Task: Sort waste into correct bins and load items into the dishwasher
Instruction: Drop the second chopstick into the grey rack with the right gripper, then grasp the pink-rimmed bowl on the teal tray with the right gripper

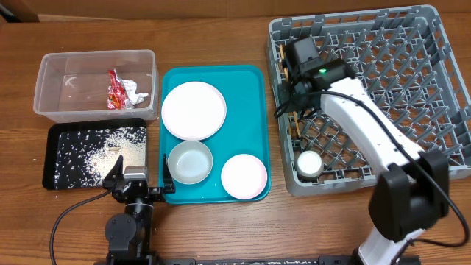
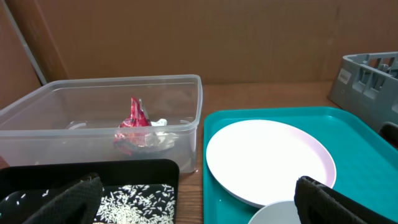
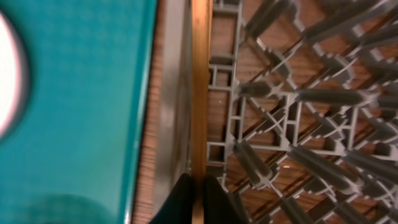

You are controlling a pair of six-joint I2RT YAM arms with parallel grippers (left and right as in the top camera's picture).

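My right gripper is shut on a thin wooden chopstick over the left edge of the grey dish rack. A small white cup sits in the rack's front left. My left gripper is open and empty, raised between the black tray holding rice and the teal tray. The clear tub holds the red-and-white wrapper and the tissue. The plate and two bowls lie on the teal tray.
The teal serving tray lies between the bins and the rack, a narrow strip of wooden table beside the rack's left wall. A cardboard wall stands behind the table.
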